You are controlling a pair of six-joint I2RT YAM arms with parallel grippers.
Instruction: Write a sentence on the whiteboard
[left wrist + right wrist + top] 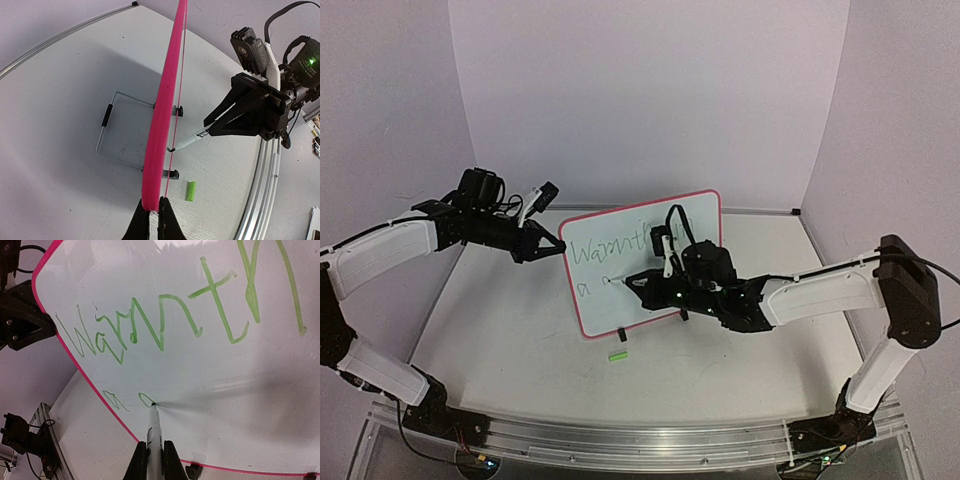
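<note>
Whiteboard, pinched by left gripper, risked tipping toward the table's far edge if right gripper's clamped marker overpressed.

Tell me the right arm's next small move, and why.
Probably draw the marker tip downward to finish the letter: the right gripper holds it against the whiteboard at a small loop, the second line barely begun, and the left gripper clamps its edge.
</note>
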